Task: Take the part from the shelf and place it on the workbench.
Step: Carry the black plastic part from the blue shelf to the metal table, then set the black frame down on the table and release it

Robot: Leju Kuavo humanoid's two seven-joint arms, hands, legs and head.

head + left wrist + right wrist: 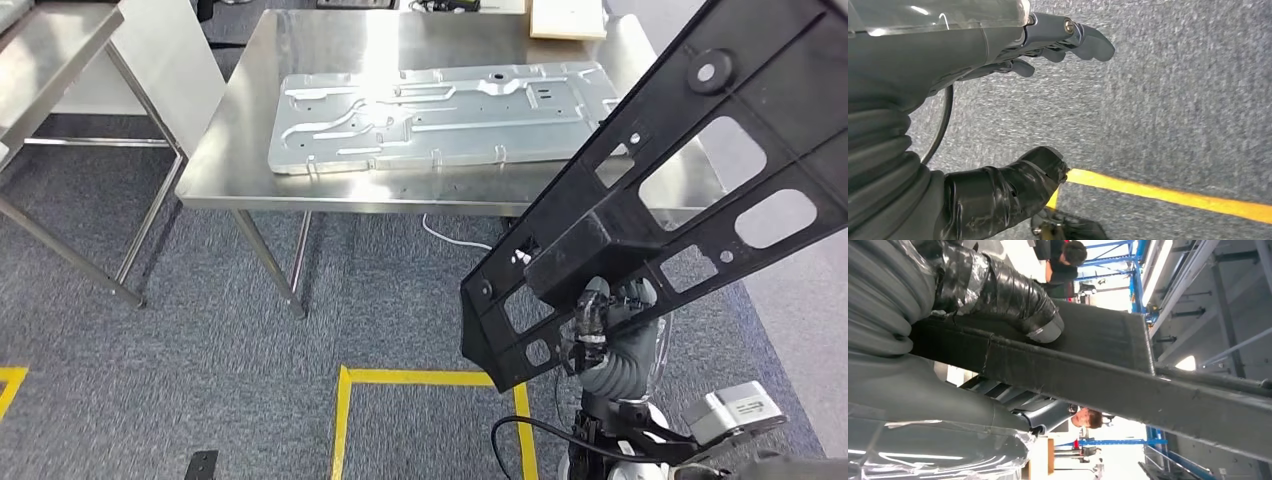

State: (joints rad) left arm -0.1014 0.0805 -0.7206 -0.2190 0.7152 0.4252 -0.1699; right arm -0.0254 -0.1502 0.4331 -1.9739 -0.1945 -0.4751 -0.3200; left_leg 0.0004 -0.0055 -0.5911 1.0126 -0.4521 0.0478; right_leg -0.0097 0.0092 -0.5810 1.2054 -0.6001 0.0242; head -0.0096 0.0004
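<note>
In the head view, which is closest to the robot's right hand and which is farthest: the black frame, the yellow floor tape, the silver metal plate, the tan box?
1. Black frame: held in the right hand.
2. Yellow floor tape: on the carpet, just left of the hand.
3. Silver metal plate: lying on the steel table, farther ahead.
4. Tan box: at the table's far edge, farthest.

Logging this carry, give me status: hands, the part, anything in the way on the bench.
Right hand grips black part, raised, short of workbench. Left hand holds nothing, over carpet. Metal panel lies across workbench middle.
</note>
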